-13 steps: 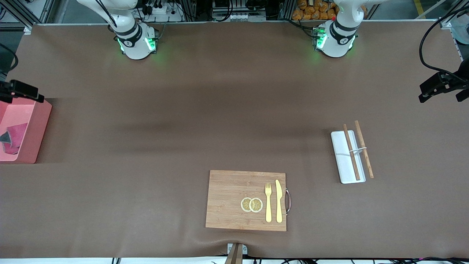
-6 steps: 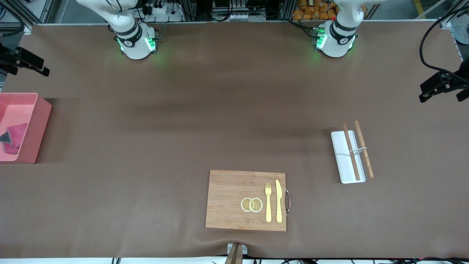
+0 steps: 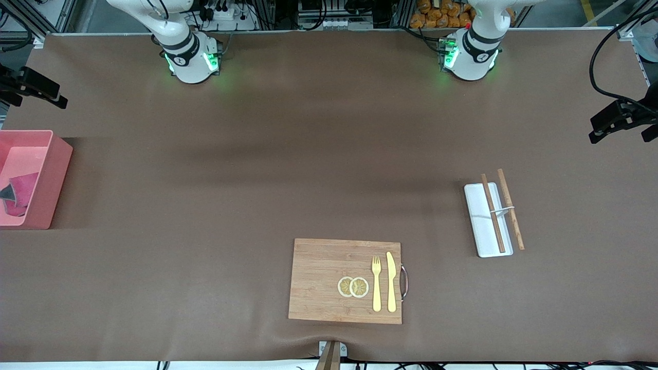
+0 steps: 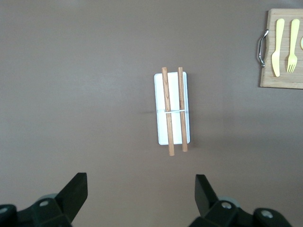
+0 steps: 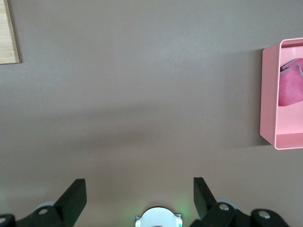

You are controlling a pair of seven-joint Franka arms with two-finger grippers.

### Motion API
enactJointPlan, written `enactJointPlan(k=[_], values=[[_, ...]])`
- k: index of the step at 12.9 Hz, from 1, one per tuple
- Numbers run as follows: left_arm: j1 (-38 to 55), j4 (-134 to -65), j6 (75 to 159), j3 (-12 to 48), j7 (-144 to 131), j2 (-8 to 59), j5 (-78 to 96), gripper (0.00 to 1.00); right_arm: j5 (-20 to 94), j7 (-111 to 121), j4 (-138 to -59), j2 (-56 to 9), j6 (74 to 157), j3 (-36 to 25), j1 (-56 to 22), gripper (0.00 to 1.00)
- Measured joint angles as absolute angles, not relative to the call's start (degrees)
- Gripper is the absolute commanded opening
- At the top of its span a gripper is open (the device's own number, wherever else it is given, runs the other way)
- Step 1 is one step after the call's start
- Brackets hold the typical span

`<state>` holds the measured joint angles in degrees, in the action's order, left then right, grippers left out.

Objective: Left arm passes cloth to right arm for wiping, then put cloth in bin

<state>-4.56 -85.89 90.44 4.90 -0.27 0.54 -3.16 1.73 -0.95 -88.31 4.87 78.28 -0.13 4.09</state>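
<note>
You've got the cloth (image 3: 18, 191) lying crumpled inside the bin (image 3: 51, 177), at the right arm's end of the table (image 3: 257, 154); the right wrist view shows it too, bunched against one wall w/ pink floor bare beside it. Nothing is touching it.

Right hand (image 5: 139, 196): up in the air over bare table in front of its own base, fingers (image 5: 73, 198) spread wide, nothing btwn them. From the front you only catch its dark tip at the frame edge, above the bin's end of the table.

Left hand (image 4: 141, 196): also raised, fingers spread wide & empty, hanging over bare table at the left arm's end, w/ the white tray (image 3: 486, 221) in sight below it. Two brown chopsticks (image 3: 501, 211) lie across the tray, joined by a thin white band.

Wooden board (image 3: 345, 280) sits near the front camera, mid table, well apart from bin & tray. On it: two lemon slices (image 3: 353, 287) touching each other, then a yellow fork (image 3: 377, 283) & yellow knife (image 3: 391, 281) side by side, by the board's metal handle (image 3: 404, 282).
</note>
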Motion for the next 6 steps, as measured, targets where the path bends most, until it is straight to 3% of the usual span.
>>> enactJointPlan(k=[6], values=[[-4.5, -85.9, 89.1, 5.5, -0.1, 0.4, -3.2, 1.0, 1.1, -1.1, -88.2, 4.9, 78.3, -0.5, 4.1, 1.0]])
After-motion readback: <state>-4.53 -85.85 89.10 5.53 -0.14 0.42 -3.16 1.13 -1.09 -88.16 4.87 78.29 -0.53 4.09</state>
